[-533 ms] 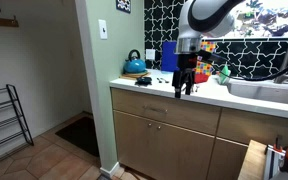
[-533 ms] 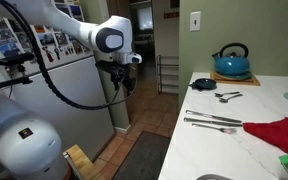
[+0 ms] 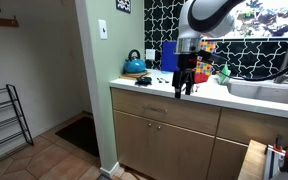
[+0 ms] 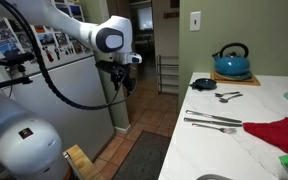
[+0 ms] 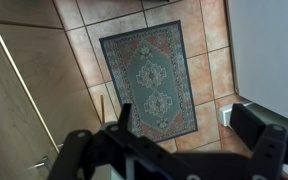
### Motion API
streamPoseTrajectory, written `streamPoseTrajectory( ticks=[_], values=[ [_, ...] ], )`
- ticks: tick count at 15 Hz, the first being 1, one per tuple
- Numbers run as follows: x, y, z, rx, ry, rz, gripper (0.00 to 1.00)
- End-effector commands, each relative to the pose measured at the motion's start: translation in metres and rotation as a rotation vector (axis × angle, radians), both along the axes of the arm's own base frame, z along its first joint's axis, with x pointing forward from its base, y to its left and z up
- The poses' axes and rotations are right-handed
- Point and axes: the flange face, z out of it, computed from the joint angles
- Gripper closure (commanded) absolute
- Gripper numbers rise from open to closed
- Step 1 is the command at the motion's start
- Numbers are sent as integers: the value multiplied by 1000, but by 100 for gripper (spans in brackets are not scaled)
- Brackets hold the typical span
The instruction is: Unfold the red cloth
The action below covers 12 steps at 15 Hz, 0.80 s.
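The red cloth lies crumpled on the white countertop, near its right end in an exterior view. My gripper hangs off the counter's edge over the floor, well away from the cloth. In another exterior view the gripper shows in front of the counter. In the wrist view the gripper is open and empty, its fingers wide apart, looking down at the floor. The cloth is out of the wrist view.
A blue kettle stands at the back of the counter, with cutlery and a bowl nearby. A sink sits in the counter. A patterned rug lies on the tiled floor below. A fridge stands behind the arm.
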Motion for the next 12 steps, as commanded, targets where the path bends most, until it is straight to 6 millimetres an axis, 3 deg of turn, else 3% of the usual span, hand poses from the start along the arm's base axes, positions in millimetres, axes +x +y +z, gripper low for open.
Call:
streamPoseTrajectory(
  ticks=[1, 8, 12],
  values=[
    [4, -4, 3, -12, -44, -25, 0],
    [52, -110, 70, -87, -408, -313, 0],
    [74, -154, 88, -240, -596, -380, 0]
  ],
)
